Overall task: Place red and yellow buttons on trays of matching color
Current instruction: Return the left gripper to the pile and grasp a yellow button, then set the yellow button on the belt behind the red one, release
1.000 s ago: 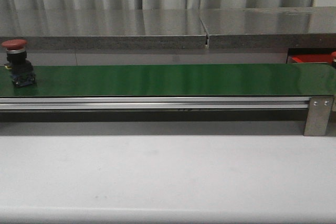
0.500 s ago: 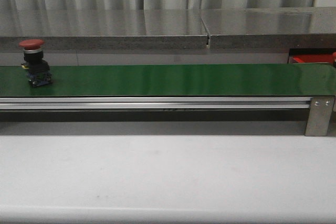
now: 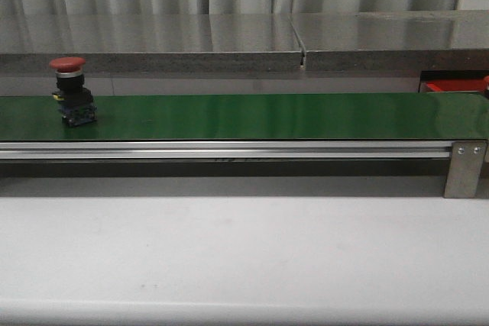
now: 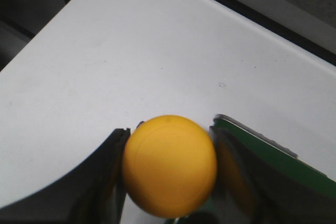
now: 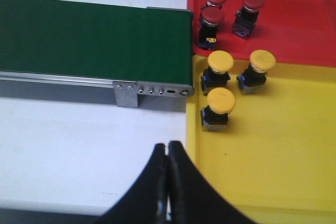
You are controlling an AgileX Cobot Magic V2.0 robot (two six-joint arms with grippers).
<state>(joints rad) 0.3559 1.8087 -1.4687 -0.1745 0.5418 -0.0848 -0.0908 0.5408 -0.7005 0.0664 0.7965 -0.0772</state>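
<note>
A red button point(image 3: 70, 91) stands upright near the left end of the green conveyor belt point(image 3: 267, 116), which crosses a white bench point(image 3: 244, 250). The left tool point(image 4: 168, 177) grips a yellow button point(image 4: 169, 164) between its fingers, above the bench. The right tool point(image 5: 168, 182) is closed and empty. Beside the belt's right end lie a red tray point(image 5: 294, 30) holding three red buttons and a yellow tray point(image 5: 283, 150) holding three yellow ones.

White table point(image 3: 244, 257), green conveyor belt point(image 3: 267, 116) across it (one red button point(image 3: 71, 91) upright near its left end), red tray point(image 5: 294, 30) and yellow tray point(image 5: 273, 150) beside.
</note>
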